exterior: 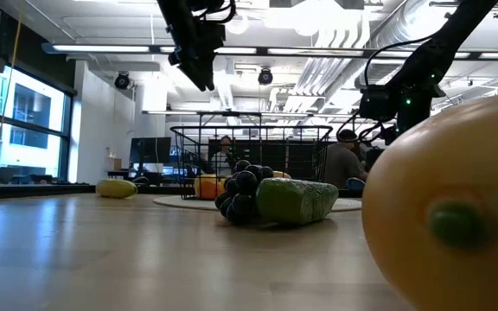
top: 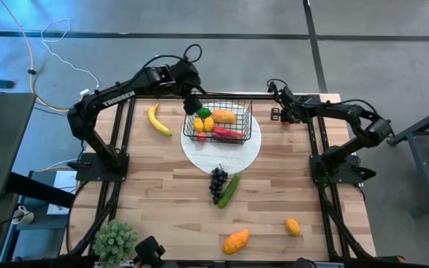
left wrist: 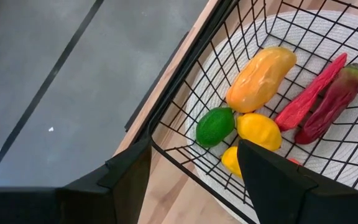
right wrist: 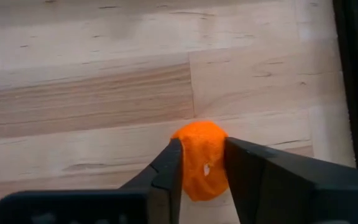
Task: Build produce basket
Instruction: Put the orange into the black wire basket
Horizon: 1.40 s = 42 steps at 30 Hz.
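Fingers of the right gripper [right wrist: 202, 165] pinch a small orange fruit [right wrist: 199, 149] on the table's far right.
High view: left gripper [top: 193, 103] hovers spread over the basket [top: 218, 119]. Right wrist: the fruit looks light, matte, rigid; gripped across its middle.

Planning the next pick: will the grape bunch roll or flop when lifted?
The grapes look like one moulded cluster, so probably stiff, not floppy. The bumpy, elongated shape likely resists rolling. They lie beside the cucumber, which a push might nudge.
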### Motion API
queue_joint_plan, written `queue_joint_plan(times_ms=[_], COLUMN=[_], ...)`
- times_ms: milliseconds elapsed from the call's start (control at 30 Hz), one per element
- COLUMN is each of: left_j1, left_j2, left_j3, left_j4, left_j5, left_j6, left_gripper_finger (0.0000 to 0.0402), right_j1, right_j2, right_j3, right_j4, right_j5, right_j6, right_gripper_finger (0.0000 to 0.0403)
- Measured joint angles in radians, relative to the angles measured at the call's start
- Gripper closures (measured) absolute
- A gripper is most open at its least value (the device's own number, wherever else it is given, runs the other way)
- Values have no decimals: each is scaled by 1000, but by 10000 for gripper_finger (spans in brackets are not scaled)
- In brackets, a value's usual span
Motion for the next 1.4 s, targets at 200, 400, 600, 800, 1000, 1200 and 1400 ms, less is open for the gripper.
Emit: queue_joint_plan(times_ms=[200, 400, 600, 800, 1000, 1200, 1400], left_j1=[0, 0, 0, 14, 67, 79, 78], left_j2=[0, 0, 0, 0, 0, 0, 0], left_j3=[0, 0, 0, 0, 0, 0, 0], left_j4=[0, -1, -1, -1, -2, -2, -2], left_j5=[0, 0, 0, 0, 71, 86, 86], left_j6=[1, 0, -1, 0, -2, 20, 27], left_gripper_finger=[172, 172, 172, 172, 172, 172, 172], right_j1=[2, 2, 26, 94, 151, 147, 95], right_j2=[-17, -79, -200, -336, -404, -403, -402], right_j3=[-5, -11, -14, 14, 90, 106, 106], right_j4=[-4, -39, -63, -62, -96, -118, -115], right_j5=[-10, -29, -42, -46, 38, 33, -49], right_j6=[-15, -18, -18, 8, 7, -52, -73], right_gripper_finger=[352, 355, 358, 380, 397, 377, 325])
